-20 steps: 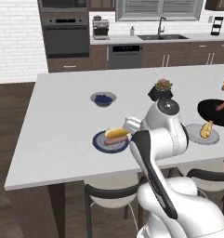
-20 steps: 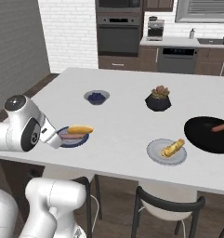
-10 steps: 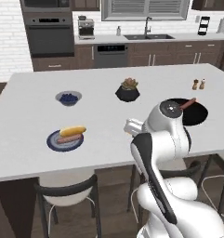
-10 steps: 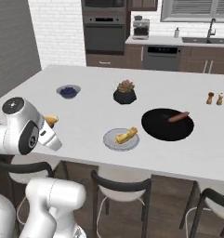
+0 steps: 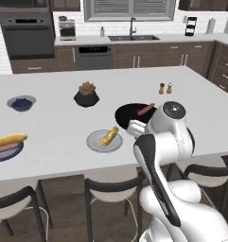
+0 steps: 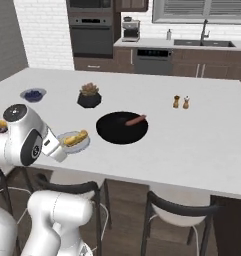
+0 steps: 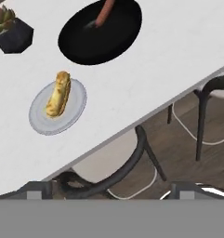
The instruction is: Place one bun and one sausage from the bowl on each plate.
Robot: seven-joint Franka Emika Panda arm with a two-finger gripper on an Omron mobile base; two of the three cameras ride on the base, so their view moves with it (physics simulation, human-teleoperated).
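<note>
The gripper [image 7: 106, 190] is hanging with its jaws spread wide and gripping nothing, out past the table's [image 7: 178, 42] near edge, above a stool [image 7: 118, 162]. On the table just beyond, a pale grey plate [image 7: 43, 122] is carrying one bun [image 7: 58, 94]. Farther in, the black bowl [image 7: 102, 39] is holding one sausage [image 7: 104, 13]. At the far left end, a blue-rimmed plate [image 5: 6, 153] is bearing a bun [image 5: 11, 139] and a sausage [image 5: 4, 148]. A potted plant [image 5: 86, 93] is standing behind the grey plate.

Bright even rendered light, soft shadows, slight blur
</note>
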